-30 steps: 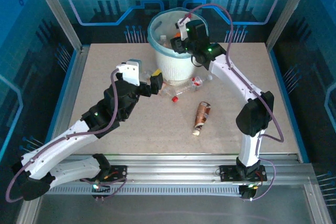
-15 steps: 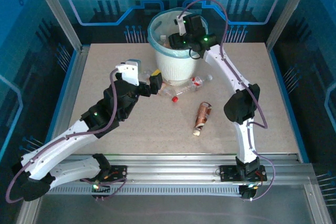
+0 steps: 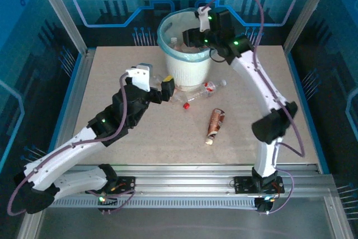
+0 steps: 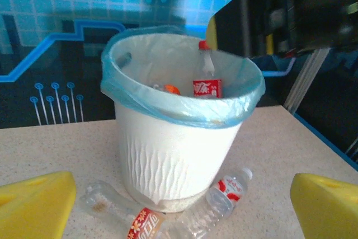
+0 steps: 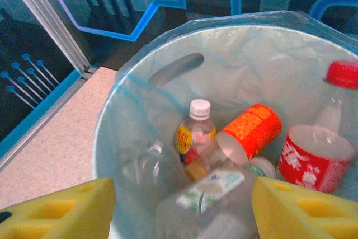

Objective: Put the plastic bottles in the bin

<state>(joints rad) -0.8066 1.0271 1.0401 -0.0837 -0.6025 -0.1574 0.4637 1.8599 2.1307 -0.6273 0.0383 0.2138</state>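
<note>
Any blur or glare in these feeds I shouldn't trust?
Left wrist: the right arm over the bin is smeared, the bin itself sharp. Right wrist: the green-labelled bottle nearest the lens is blurred, deeper bottles crisp. Top external: the moving right arm is somewhat blurred, the rest sharp.

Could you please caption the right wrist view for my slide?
Right gripper, jaws apart, above the bin holding several plastic bottles.

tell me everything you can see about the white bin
The round white ribbed plastic wastebasket stands upright at the far middle of the speckled beige table. Its wall carries a wavy ribbed pattern and tapers toward the foot. A translucent light-blue bag lines it and folds over the rim. Inside lie several plastic bottles, some with red or orange labels. Two clear bottles lie on the table at its foot, seemingly against it.
</note>
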